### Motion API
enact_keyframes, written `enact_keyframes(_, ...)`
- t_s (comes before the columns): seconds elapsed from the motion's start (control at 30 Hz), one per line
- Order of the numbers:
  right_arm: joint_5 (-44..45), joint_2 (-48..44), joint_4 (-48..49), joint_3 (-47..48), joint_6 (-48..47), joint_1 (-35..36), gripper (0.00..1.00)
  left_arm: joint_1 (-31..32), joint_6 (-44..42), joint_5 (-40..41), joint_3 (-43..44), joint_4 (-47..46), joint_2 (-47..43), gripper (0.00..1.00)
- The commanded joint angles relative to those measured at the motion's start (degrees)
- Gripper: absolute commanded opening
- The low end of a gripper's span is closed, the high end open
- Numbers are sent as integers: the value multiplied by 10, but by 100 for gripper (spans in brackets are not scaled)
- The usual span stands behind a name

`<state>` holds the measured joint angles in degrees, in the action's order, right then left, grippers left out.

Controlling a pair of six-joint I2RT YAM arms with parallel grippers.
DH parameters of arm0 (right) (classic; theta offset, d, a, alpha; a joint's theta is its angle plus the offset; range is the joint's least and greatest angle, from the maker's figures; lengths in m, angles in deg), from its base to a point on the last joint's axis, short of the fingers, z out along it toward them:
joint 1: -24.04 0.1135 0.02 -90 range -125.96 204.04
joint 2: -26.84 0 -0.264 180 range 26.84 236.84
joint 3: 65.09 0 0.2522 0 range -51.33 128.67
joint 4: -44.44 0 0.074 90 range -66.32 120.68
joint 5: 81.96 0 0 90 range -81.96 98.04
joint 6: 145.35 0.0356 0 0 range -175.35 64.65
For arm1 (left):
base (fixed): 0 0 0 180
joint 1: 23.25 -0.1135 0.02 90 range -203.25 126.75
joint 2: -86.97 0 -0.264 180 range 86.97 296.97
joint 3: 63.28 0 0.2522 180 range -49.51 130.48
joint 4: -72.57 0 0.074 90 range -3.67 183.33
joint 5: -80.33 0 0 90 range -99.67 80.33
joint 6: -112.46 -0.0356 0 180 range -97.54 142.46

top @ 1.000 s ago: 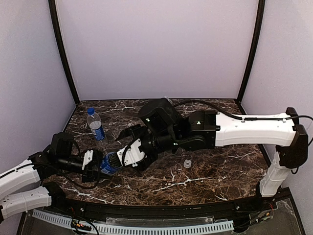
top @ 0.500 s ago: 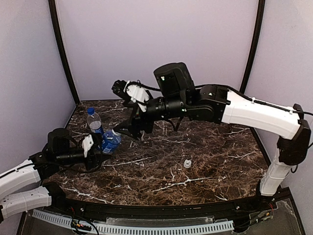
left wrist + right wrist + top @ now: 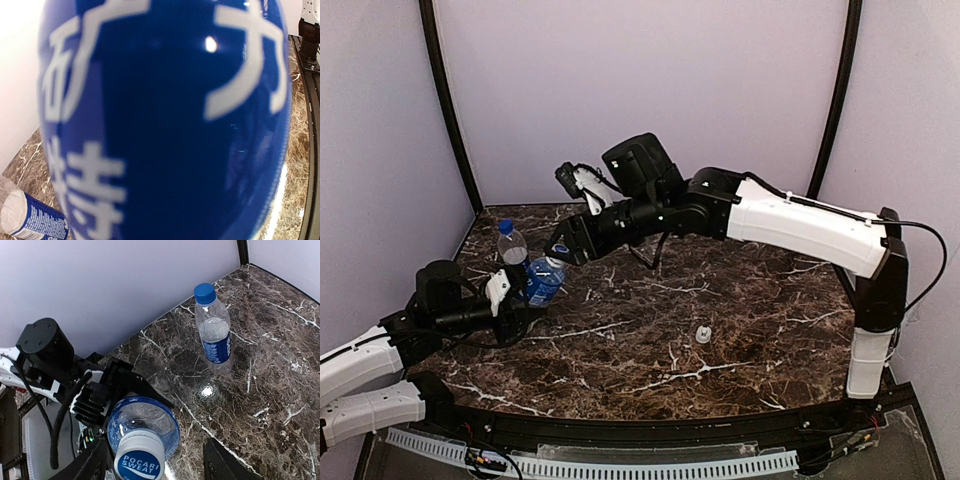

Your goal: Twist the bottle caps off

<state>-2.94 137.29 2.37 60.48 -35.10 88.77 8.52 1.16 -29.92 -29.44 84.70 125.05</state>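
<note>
From above, the left gripper (image 3: 524, 290) is clamped round the held bottle (image 3: 542, 282), which is tilted above the left side of the dark marble table (image 3: 770, 330). The right gripper (image 3: 563, 251) reaches across from the right to the bottle's top end; this view does not show how its jaws stand. Just to the left, the standing bottle (image 3: 512, 250) is upright near the far left corner. A small pale cap (image 3: 702, 334) lies alone on the table, well apart to the right.

The left wrist camera is almost filled by the held bottle's deep blue label (image 3: 165, 125) with large white East Asian characters, too blurred to read. One end of another blue-labelled bottle (image 3: 37, 220) shows at the lower left.

The right wrist camera shows the white cap (image 3: 139, 458) on the held bottle, printed "POCARI SWEAT" in white on a blue disc. The right gripper (image 3: 156, 466) is open, with one finger close beside the cap and the other clear of it. The standing bottle's dark blue cap (image 3: 204, 292) is screwed on; its label print is too small to read.
</note>
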Motion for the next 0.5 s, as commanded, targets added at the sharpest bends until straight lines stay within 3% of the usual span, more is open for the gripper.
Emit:
enact_keyframes(0.0,-35,17,-27,24,20,2,59,-2,3,2,-10,-6,-2,38)
enact_keyframes(0.1,-57,22,-27,26,14,1,41,-2,2,1,-11,-6,-1,38)
enact_keyframes(0.23,-97,22,-24,26,-17,1,5,-2,-1,-1,-12,-5,0,38)
enact_keyframes(0.27,-110,19,-23,25,-36,2,0,-2,-3,-3,-12,-3,-1,38)
enact_keyframes(0.37,-162,-2,-28,4,-154,12,0,-2,-30,-33,-10,19,-4,38)
enact_keyframes(0.47,-175,-61,-47,-66,-408,46,0,-2,-138,-110,-3,102,-7,38)
